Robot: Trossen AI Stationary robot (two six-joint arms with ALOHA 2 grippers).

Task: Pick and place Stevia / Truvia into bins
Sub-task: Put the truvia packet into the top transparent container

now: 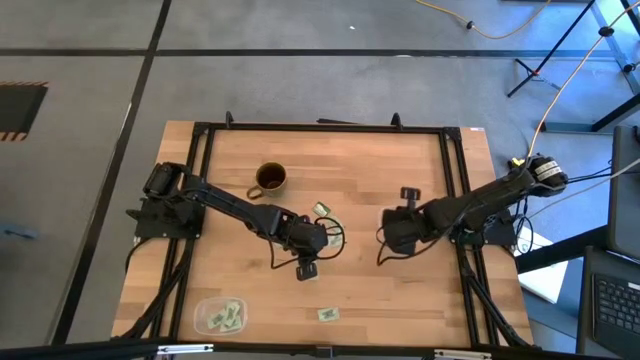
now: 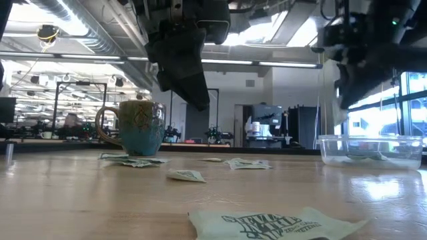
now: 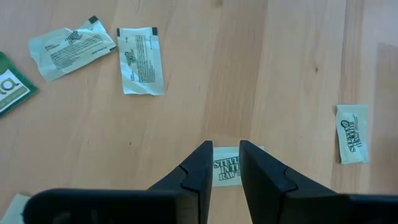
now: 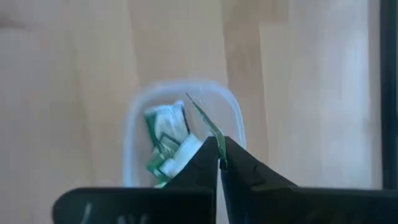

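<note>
1. Stevia sachets, small flat green-and-white paper packets: several loose on the wooden counter (image 1: 400,290) near mid, e.g. one (image 3: 140,61) w/ another (image 3: 69,48) beside it, one (image 1: 328,314) near the front edge.
2. Left hand (image 3: 225,167): fingers spread a little, hovering over a pale "Stevia in the Raw" sachet (image 3: 227,167) lying flat on the counter; nothing pinched.
3. Right hand (image 4: 219,154): fingers pressed together, pinching a green-edged sachet (image 4: 205,118) by its end, above the bare counter.
4. Clear bin (image 1: 220,316) at the front-left, holding sachets.
5. Teal-and-brown mug (image 1: 270,179) stands behind the loose sachets, apart from both hands.
</note>
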